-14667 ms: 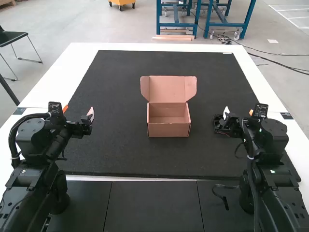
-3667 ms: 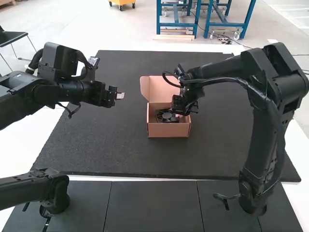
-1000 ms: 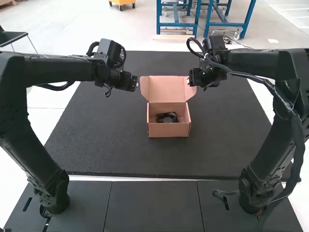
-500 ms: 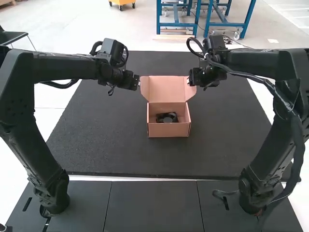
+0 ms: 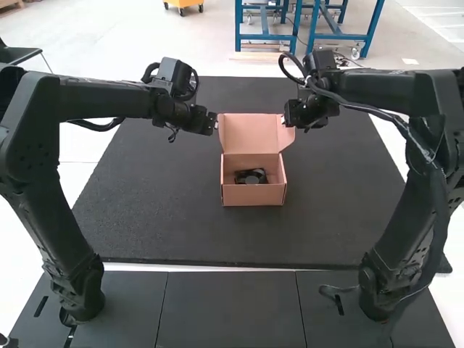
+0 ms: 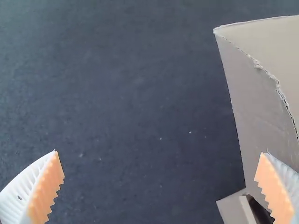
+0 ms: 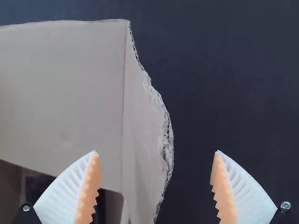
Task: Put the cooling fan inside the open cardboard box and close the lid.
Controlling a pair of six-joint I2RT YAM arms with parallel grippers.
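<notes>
Cardboard box (image 5: 253, 190): set at the middle of the black mat (image 5: 145, 203) on the white bench (image 5: 80, 130), with its top open.
Cooling fan (image 5: 250, 176): laid flat on the box floor, wholly inside the walls.
Lid (image 5: 252, 134): stood upright from the box's 12 o'clock wall, its side flaps (image 5: 216, 127) flared out toward 9 and 3 o'clock.
Left tool (image 5: 209, 123): held at about 10 o'clock of the box, just beside the lid's 9 o'clock flap. The fingers (image 6: 44, 191) are spread wide and nothing is grasped. In the left wrist view the flap is seen close against one finger; contact cannot be told.
Right tool (image 5: 293, 116): held at about 2 o'clock of the box, by the lid's 3 o'clock flap. It is half open and closing, and in the right wrist view the flap's ragged edge is seen between the spread fingers (image 7: 84, 191), not pinched.
Step in hand: the placing is judged done; the closing of the lid is being set up from both sides.
Next move: the lid is likely to need tipping toward 6 o'clock by both tools together, with the side flaps guided inside the walls.
Risk: a light box may be slid on the mat if the push is uneven, or a flap may be caught outside the wall.
</notes>
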